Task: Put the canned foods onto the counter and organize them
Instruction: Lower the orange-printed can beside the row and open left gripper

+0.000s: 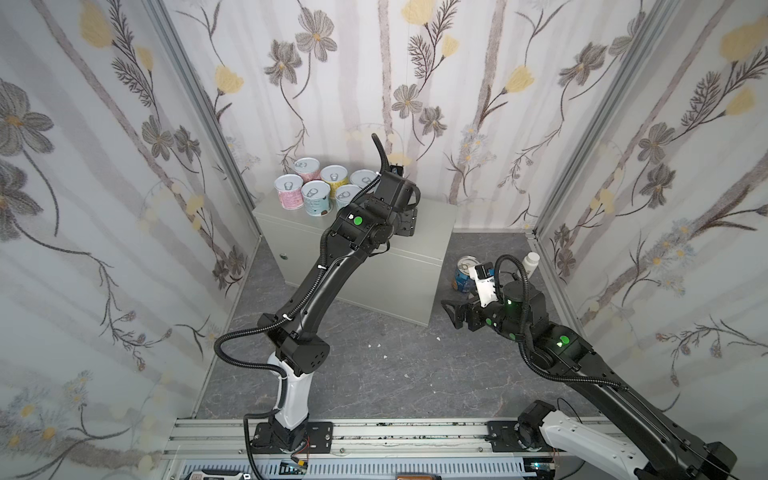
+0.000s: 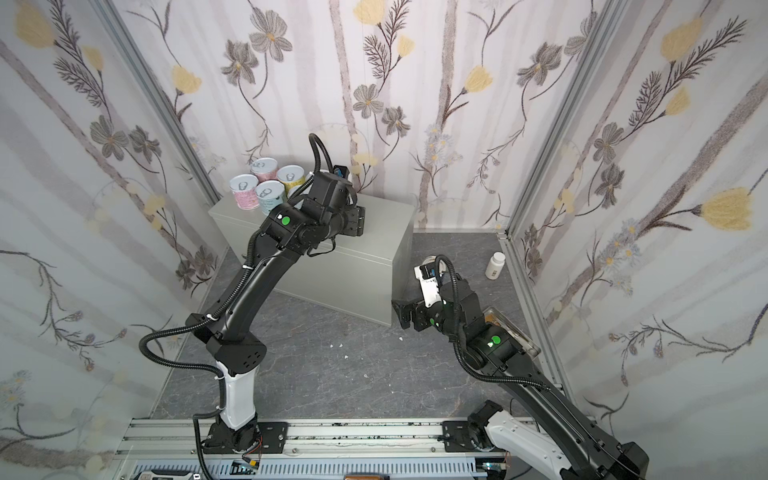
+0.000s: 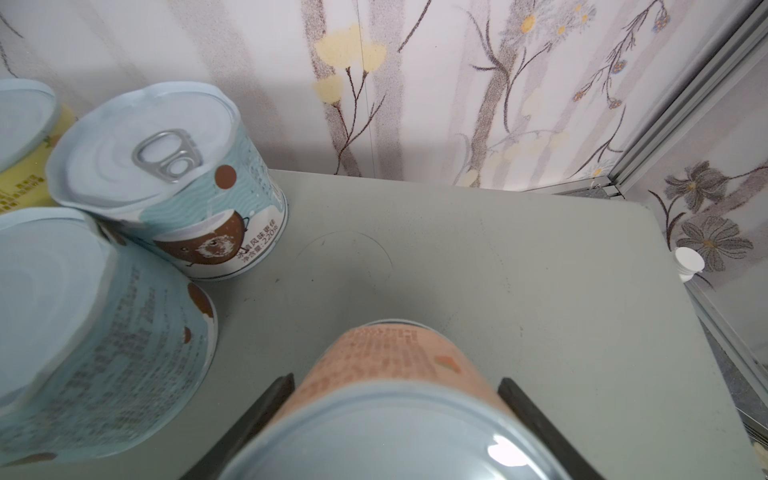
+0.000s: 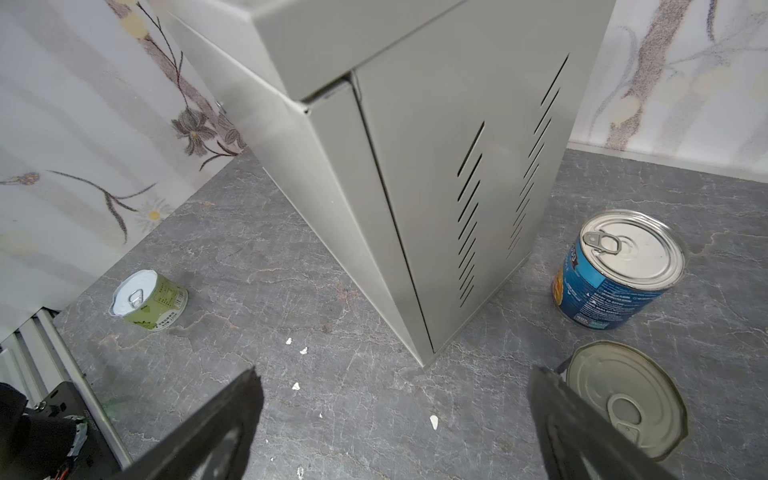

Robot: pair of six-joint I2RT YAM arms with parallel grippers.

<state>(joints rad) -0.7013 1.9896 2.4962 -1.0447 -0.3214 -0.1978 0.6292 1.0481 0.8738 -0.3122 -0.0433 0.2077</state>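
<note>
A pink-labelled can (image 3: pixel 390 361) stands upright on the counter (image 3: pixel 498 270), with my left gripper (image 3: pixel 397 380) shut on it, one dark finger along each side. Several pastel cans (image 1: pixel 316 197) cluster at the counter's back left corner, among them a blue coconut can (image 3: pixel 166 178) next to the held one. My right gripper (image 4: pixel 395 374) hangs open and empty over the floor by the counter's (image 1: pixel 432 224) front right corner. On the floor stand a tall blue can (image 4: pixel 602 291), a second tall can (image 4: pixel 623 399) seen from above beside my right finger, and a green can (image 4: pixel 153 301).
A white pill bottle (image 2: pixel 495 266) stands on the dark marbled floor by the right wall. A flat tin (image 2: pixel 515 336) lies partly under my right arm. Small white crumbs (image 4: pixel 433 420) dot the floor. Flowered walls close in on three sides.
</note>
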